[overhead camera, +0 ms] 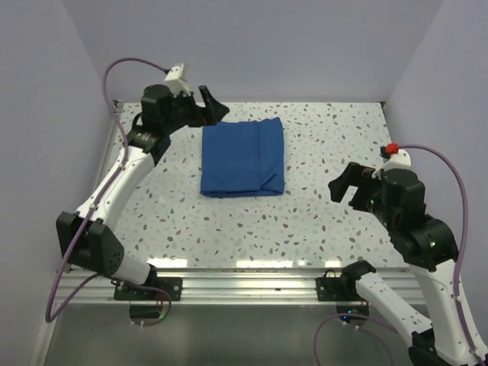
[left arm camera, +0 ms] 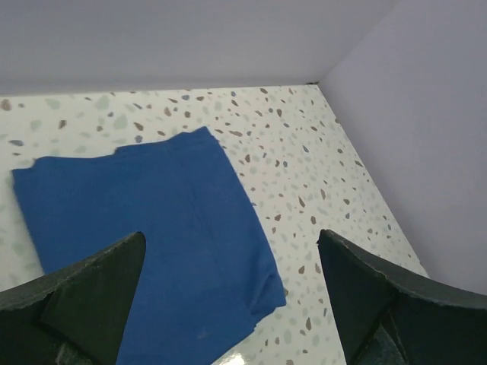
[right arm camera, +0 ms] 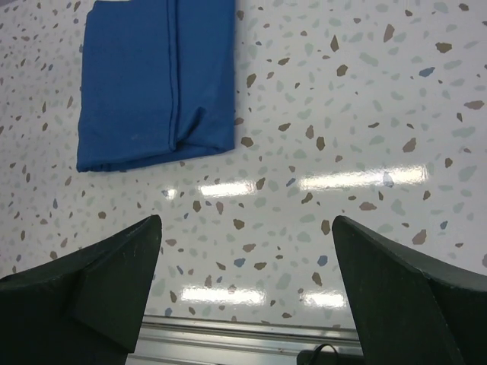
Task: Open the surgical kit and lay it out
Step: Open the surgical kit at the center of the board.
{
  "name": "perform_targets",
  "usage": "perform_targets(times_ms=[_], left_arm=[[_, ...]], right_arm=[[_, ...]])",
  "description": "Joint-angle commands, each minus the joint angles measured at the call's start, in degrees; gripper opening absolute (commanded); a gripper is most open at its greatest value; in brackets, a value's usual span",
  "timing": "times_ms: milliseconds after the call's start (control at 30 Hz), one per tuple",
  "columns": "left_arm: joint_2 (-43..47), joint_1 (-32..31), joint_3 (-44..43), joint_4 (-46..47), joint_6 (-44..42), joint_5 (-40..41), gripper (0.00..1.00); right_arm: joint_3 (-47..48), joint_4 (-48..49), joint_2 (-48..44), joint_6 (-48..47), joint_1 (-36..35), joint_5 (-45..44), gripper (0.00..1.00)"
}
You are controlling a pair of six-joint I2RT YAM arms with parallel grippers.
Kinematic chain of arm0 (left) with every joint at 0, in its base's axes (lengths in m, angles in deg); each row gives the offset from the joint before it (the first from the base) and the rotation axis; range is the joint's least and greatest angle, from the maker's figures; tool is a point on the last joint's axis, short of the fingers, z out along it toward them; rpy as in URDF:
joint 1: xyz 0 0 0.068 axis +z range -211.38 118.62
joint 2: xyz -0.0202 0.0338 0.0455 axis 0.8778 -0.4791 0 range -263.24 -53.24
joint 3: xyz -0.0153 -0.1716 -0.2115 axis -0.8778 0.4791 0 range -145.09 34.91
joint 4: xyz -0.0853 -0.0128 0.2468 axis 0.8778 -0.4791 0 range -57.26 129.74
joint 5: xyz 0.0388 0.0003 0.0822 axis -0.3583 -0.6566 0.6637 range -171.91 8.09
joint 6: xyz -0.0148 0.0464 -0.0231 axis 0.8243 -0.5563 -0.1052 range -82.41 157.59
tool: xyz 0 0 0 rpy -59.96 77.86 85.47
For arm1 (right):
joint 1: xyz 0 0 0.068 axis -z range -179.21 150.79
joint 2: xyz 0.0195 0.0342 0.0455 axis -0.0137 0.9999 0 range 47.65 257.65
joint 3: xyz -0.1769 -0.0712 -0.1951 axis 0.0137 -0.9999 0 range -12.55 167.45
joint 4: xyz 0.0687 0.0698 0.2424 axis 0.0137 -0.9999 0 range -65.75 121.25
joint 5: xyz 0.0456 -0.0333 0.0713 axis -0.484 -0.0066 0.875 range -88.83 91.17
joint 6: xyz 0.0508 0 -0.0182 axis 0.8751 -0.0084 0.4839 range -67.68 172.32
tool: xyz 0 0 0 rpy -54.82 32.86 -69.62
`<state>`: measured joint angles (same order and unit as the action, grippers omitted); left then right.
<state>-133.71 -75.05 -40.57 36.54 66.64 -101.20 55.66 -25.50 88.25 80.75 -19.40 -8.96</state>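
Observation:
The royal-blue cloth wrap (overhead camera: pixel 243 157) lies folded into a flat rectangle on the speckled table, a little back of the middle. It also shows in the left wrist view (left arm camera: pixel 144 236) and at the top left of the right wrist view (right arm camera: pixel 156 80). No steel tray or silver instruments are in sight. My left gripper (overhead camera: pixel 213 105) is open and empty, hovering above the wrap's far left corner. My right gripper (overhead camera: pixel 345 187) is open and empty, to the right of the wrap and apart from it.
The speckled table (overhead camera: pixel 320 145) is walled by pale panels at the back and both sides. A metal rail (overhead camera: pixel 244 276) runs along the near edge, where the arm bases are bolted.

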Motion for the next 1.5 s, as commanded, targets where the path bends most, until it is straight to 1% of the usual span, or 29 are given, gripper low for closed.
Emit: perform_targets(times_ms=[0, 33, 67, 100, 133, 167, 200, 233, 267, 300, 333, 367, 400, 433, 467, 500, 567, 600, 800, 867, 967, 1033, 1167, 1233, 1467], left_arm=[[-4.16, -7.24, -15.28, -6.9, -1.99, 1.9, 1.0], [-5.48, -7.68, -16.0, -5.08, -0.94, -0.81, 1.0], [-7.58, -7.69, -12.7, 5.56, 1.59, -4.84, 1.0], [-9.08, -7.77, -9.89, 11.75, 3.18, -10.88, 1.0], [-11.18, -7.77, -9.86, 14.34, 8.24, -10.25, 1.0], [-16.51, -8.12, -12.56, 8.01, 8.64, -4.15, 1.0], [-18.65, -9.17, -15.45, 4.03, 6.99, -0.26, 1.0], [-19.98, -13.18, -18.7, 0.69, 1.84, 4.91, 1.0], [-22.08, -15.48, -20.21, -3.17, -0.82, 10.36, 1.0], [-24.1, -17.25, -22.84, -6.43, -3.19, 19.03, 1.0], [-30.56, -19.79, -31.57, -11.25, -6.61, 23.03, 1.0], [-34.11, -20.86, -36.61, -22.7, -7.17, 27.24, 1.0], [-37.54, -21.74, -40.67, -27.25, -7.52, 34.68, 0.96], [-40.35, -22.62, -43.93, -30.6, -7.79, 36.85, 0.94], [-44.47, -23.93, -47.7, -34.46, -7.88, 38.08, 0.89], [-45.73, -24.55, -48.52, -35.55, -7.44, 40.19, 0.84], [-47.15, -26.48, -47.4, -35.65, -6.39, 42.57, 0.83], [-47.24, -27.02, -46.78, -35.56, -6.04, 44.75, 0.8], [-48.56, -28.25, -44.15, -40.39, -2.34, 48.03, 0.64], [-46.9, -28.34, -39.5, -39.43, -1.99, 47.24, 0.6], [-43.91, -28.87, -31.59, -35.66, -2.34, 44.97, 0.57], [-43.2, -29.74, -27.81, -34.25, -2.43, 43.99, 0.57], [-43.55, -32.11, -25.33, -32.4, -3.13, 42.67, 0.59], [-43.72, -33.43, -25.94, -32.31, -3.57, 43.1, 0.59], [-42.41, -33.88, -29.19, -32.83, -3.49, 43.02, 0.64]], right_arm=[[1.93, -0.9, -0.87, -2.93, -0.29, -2.44, 0.98], [2.11, -1.08, -0.87, -3.28, -0.21, -2.09, 0.98], [2.19, -1.08, -0.96, -3.9, -0.29, -1.74, 0.98], [2.11, -1.25, -1.05, -3.99, -0.29, -1.39, 0.98], [2.11, -1.34, -0.87, -3.82, -0.29, -1.56, 0.98], [2.19, -1.61, -0.79, -2.86, -0.21, -2.25, 0.98], [2.98, -2.39, -0.61, -2.5, -0.21, -3.04, 0.98], [3.33, -2.66, -0.44, -2.06, -0.29, -4.97, 0.98], [3.6, -2.92, -0.52, -1.36, -0.21, -5.77, 0.99], [3.69, -2.84, -0.78, -1.44, -0.21, -6.21, 0.98], [3.6, -2.58, -1.31, -1.62, -0.21, -6.48, 0.98], [3.78, -2.66, -1.05, -2.14, -0.29, -6.74, 0.98], [4.73, -3.97, -0.53, -2.32, -0.29, -7.09, 0.98], [5.35, -4.85, 0.09, -2.5, -0.21, -7.36, 0.98], [5.97, -5.73, 1.92, -2.93, -0.29, -7.27, 0.98], [6.93, -7.22, 2.64, -3.28, -0.29, -7.01, 0.98], [7.47, -8.2, 4.48, -3.2, -0.29, -6.92, 0.98], [7.38, -8.37, 4.66, -3.03, -0.21, -6.92, 0.98], [6.86, -8.11, 5.45, -1.36, -0.29, -6.04, 0.98], [6.68, -8.11, 5.98, -1.09, -0.29, -5.95, 0.98], [6.33, -7.85, 7.56, -1.18, -0.29, -5.25, 0.98], [6.41, -7.41, 8.87, -1.27, -0.29, -4.81, 0.98], [6.77, -6.36, 10.99, -1.7, -0.29, -3.93, 0.98], [7.21, -5.92, 11.78, -1.79, -0.21, -3.49, 0.98], [6.15, -5.04, 12.49, -1.09, -0.29, -2.35, 0.98]])
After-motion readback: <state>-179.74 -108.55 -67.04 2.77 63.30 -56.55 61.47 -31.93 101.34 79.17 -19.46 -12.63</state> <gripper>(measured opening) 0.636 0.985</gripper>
